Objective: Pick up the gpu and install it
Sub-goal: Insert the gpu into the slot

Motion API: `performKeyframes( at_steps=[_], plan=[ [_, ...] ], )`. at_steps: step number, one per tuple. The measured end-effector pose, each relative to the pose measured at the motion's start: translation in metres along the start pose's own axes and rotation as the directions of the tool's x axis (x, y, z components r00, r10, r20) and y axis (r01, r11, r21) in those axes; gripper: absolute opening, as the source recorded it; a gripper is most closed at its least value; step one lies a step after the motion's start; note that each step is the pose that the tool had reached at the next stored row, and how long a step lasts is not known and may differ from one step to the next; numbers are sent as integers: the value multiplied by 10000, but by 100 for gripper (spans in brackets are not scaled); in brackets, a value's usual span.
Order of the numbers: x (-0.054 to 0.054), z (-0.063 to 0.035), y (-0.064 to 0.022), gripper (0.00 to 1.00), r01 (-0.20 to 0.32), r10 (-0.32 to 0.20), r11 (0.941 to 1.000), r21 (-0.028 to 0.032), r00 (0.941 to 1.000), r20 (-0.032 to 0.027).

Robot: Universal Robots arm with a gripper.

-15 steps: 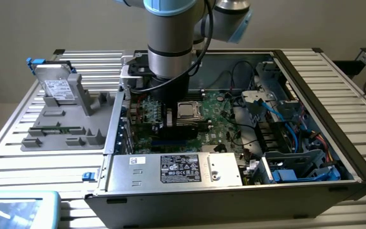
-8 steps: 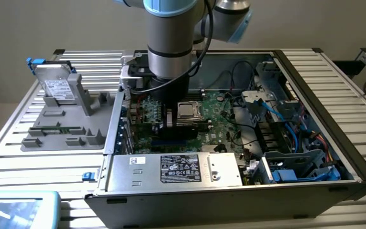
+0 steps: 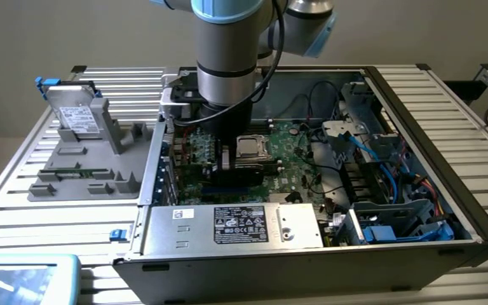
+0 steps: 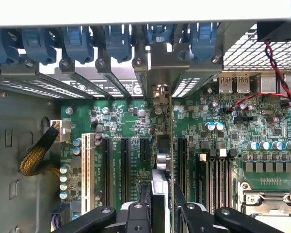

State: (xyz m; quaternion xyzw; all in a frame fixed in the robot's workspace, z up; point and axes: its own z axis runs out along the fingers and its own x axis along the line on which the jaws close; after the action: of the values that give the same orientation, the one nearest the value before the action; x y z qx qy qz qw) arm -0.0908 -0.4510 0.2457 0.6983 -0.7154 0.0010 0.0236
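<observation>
The gpu (image 4: 163,145) stands on edge over the green motherboard (image 4: 121,116), lined up with a black expansion slot; its silver end bracket (image 4: 161,65) reaches the case's rear slot openings. My gripper (image 4: 160,204) is shut on the gpu, one black finger (image 4: 144,196) pressed against each face. In the exterior view the arm reaches straight down into the open computer case (image 3: 413,127), and the gripper (image 3: 227,159) holds the dark gpu (image 3: 231,170) low over the motherboard (image 3: 291,149), beside the processor socket (image 3: 253,147). Whether the card's edge sits fully in the slot I cannot tell.
Blue retention clips (image 4: 77,41) line the rear bracket row. Black slots (image 4: 126,165) and a yellow cable bundle (image 4: 36,155) lie beside the card. The power supply (image 3: 227,225) sits at the case rear. A grey tray (image 3: 83,184) at the exterior view's left holds a silver drive (image 3: 79,117).
</observation>
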Motion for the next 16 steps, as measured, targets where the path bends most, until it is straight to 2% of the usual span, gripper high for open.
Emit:
performKeyframes(
  at_steps=[16],
  plan=[
    [-10,2,0,29,0,0,10000,0,10000,-15]
  ],
)
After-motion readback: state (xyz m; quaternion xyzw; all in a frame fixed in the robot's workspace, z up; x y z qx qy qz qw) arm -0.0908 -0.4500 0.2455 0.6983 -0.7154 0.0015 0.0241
